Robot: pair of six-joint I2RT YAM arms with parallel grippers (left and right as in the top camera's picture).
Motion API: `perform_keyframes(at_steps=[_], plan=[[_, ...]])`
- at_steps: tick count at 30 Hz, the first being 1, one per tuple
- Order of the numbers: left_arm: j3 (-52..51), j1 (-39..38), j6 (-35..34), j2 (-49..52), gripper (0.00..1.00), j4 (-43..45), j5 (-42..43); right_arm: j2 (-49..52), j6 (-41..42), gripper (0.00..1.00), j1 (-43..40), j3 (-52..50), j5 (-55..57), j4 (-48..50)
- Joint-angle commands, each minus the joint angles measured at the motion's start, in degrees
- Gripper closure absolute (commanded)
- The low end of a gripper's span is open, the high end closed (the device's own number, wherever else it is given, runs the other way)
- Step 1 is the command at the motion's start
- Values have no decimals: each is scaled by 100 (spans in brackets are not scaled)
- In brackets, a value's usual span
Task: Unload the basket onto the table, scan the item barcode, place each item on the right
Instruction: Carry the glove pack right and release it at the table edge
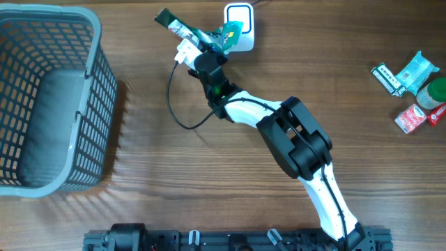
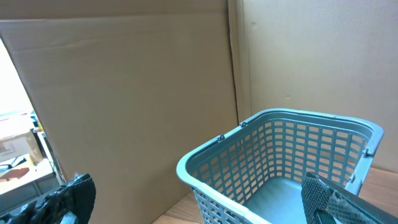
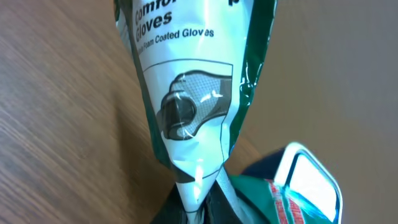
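Grn/wht glove pkg; blue-grey mesh basket.

warm brown wood-grain table, evenly lit. behind, plain cardboard panels upright as walls, meeting at a vertical seam. at the far left edge, a bright white gap with blurred boxes.

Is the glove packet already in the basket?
No, the glove packet is held by the right gripper beside the white scanner, well away from the basket.
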Motion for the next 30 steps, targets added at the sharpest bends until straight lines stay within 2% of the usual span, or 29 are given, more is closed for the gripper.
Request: perform_keyframes(at_steps=[1,3,5,8,9,11,13,14,16,18,20,21,23,24,26,28,29,30], plan=[[0,26,46,-24,0,15,-13,-903,1226,96,-37,70,671,-938],[0,26,46,-24,0,17,-13,-1659,2138,96,-92,70,811,-2245],[0,26,46,-24,0,15,-13,-2704,3729,96,-280,70,796,-4253],[0,26,46,-24,0,15,-13,-3871,5519,96,-841,70,782,-7055],[0,26,46,-24,0,15,-13,-4052,5945,96,-1152,70,780,-7941],[0,26,46,-24,0,17,-13,-4050,6135,96,-1606,20,782,-8727],[0,26,46,-24,0,15,-13,-3965,6129,96,-2131,-361,1016,-8658],[0,26,46,-24,0,17,-13,-3899,6067,96,-2402,-686,1386,-8293],[0,26,46,-24,0,17,-13,-3832,5921,96,-2778,-1283,2597,-7611],[0,26,46,-24,0,17,-13,-3832,5965,96,-2844,-1672,4070,-7226],[0,26,46,-24,0,17,-13,-3825,5890,96,-2846,-1764,4966,-6940],[0,26,46,-24,0,17,-13,-3799,5331,96,-2874,-1764,4861,-6610],[0,26,46,-24,0,15,-13,-3674,3209,96,-3038,-1766,3574,-5746],[0,26,46,-24,0,15,-13,-3602,2675,96,-3075,-1766,3320,-5547],[0,26,46,-24,0,17,-13,-3539,2100,95,-3176,-1766,3869,-5136],[0,26,46,-24,0,15,-13,-3534,1412,96,-3272,-1766,3762,-5049],[0,26,46,-24,0,15,-13,-3536,1460,96,-3303,-1766,3823,-5097],[0,26,46,-24,0,15,-13,-3539,1902,96,-3399,-1764,4315,-5112]])
